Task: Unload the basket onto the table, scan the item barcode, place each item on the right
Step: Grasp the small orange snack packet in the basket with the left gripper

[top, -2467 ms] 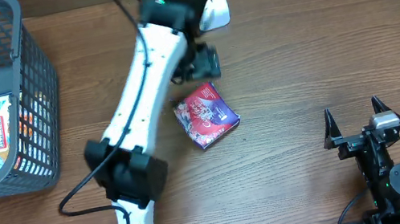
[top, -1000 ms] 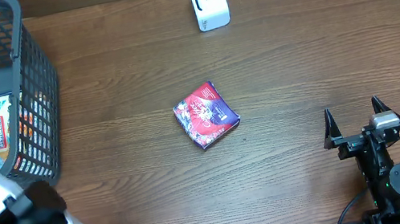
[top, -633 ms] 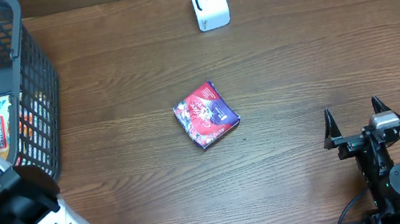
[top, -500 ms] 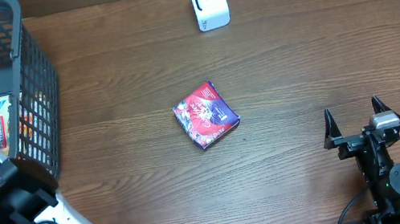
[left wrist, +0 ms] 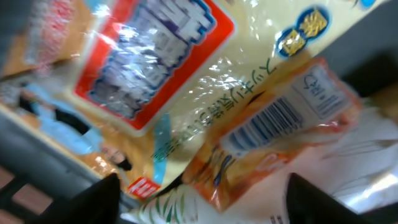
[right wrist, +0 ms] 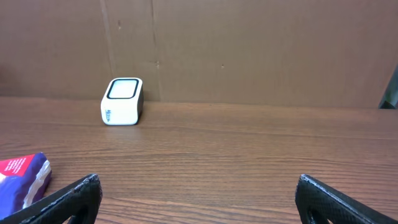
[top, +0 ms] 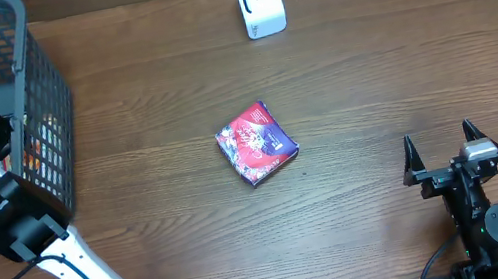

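In the basket (top: pixel 45 103) the orange packet (left wrist: pixel 280 130) lies straight under the left pincer (left wrist: pixel 214 198), barcode up, its long axis slanting across the gap between the spread fingers (left wrist: pixel 102 199); the right pincer (top: pixel 438 140), also spread, is held well apart above the desk (top: pixel 367 59).

I see a matt wood-grain table (top: pixel 372 88); glossy, crinkled plastic packets (left wrist: pixel 186 81); a dark mesh basket (top: pixel 48 92); the scanner (top: pixel 260 3) is smooth white plastic.

Mock shop checkout: plastic basket (top: pixel 50 112), barcode scanner (top: pixel 260 2), wooden table (top: pixel 399 64).
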Robot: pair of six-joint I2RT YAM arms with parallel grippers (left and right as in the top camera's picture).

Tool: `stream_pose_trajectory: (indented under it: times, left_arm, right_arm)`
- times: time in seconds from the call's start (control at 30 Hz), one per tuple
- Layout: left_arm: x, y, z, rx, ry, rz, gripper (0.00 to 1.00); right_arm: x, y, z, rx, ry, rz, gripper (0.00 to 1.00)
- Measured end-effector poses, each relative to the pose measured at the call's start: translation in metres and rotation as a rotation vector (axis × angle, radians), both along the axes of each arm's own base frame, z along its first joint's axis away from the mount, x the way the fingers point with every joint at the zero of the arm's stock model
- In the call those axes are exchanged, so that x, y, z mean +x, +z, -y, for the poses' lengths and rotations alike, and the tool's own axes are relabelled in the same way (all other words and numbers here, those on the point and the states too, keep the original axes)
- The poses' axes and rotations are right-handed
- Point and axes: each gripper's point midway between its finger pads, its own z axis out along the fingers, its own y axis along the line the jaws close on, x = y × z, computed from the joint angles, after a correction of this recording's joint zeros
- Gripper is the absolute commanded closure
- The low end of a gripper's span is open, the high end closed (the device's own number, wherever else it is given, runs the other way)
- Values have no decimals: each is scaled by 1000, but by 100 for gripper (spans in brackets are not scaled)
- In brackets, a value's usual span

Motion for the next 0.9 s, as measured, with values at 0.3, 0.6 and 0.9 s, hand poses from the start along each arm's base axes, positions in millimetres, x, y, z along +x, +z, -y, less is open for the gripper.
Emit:
stream_pose_trajectory:
  times: [0.3, 0.6, 0.9]
  left_arm:
    - [6, -17, 0, -22, -10, 0, 48]
    - [10, -18, -2, -16, -29, 17, 96]
    - [2, -17, 2, -28, -26, -17, 96]
  right_arm:
    - [0, 0, 0, -1, 0, 0, 0]
    - [0, 0, 0, -1, 0, 0, 0]
    - [0, 0, 0, 0, 0, 0, 0]
